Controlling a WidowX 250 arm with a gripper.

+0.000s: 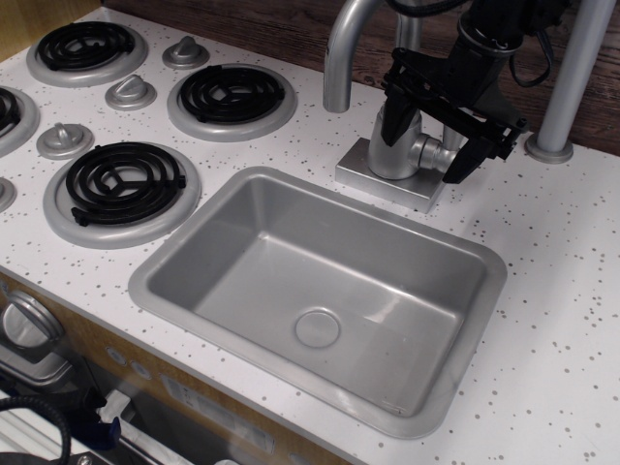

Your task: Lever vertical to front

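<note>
The pincer [423, 147] hangs spread over the faucet base [392, 174], one dark finger at the faucet body, the other just right of the side stub. The lever [451, 136] seems to rise from that stub between the fingers, mostly hidden by them, so I cannot tell if they touch it. To do this well, close squarely on the bar near its top, then swing it toward the sink [320, 291] in an arc about the stub, not a straight pull.
</note>
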